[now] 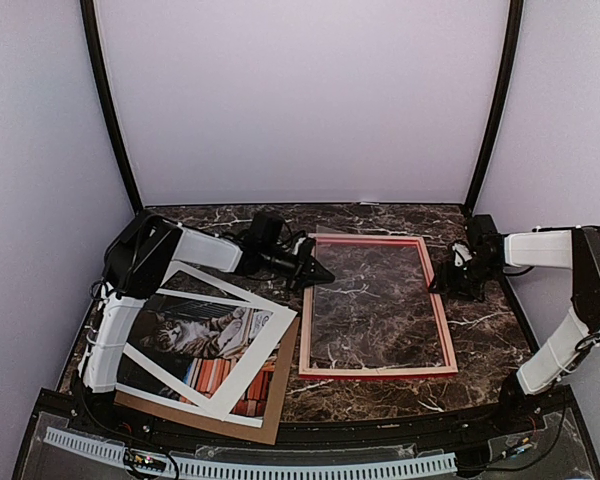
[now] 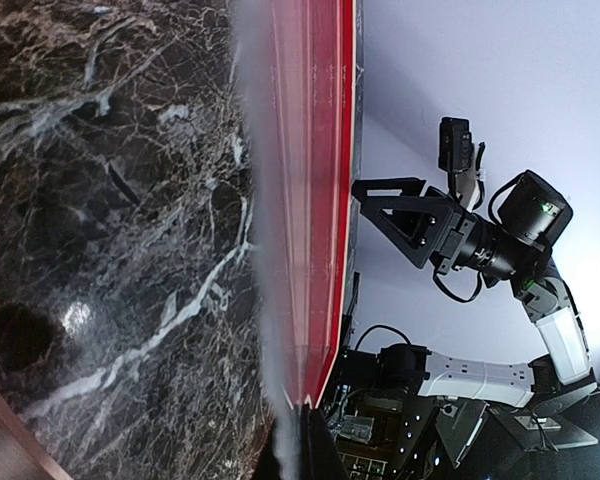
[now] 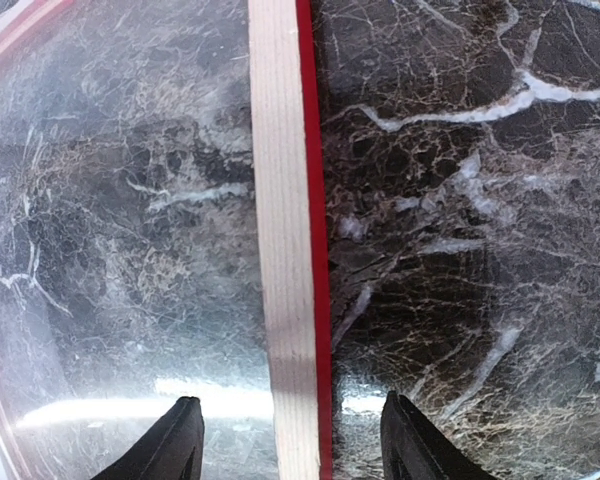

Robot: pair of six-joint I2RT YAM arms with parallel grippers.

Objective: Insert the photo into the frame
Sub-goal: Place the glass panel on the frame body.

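Dark marble table (image 1: 485, 345): left gripper (image 1: 325, 272) clamped on clear sheet's edge, right gripper (image 3: 298, 440) spread wide astride frame rail.

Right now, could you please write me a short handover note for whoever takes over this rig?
Left gripper: shut on the clear sheet over the frame, at its left edge.
Right gripper: open, fingers either side of the frame's right rail, not gripping.
Frame: lies pale-wood side up mid-table, no print in it.
Photo: near left, under the white mat, on the brown backing board.
Done: nothing seated yet.
Left: get the photo out from under the mat and lay it in the frame.
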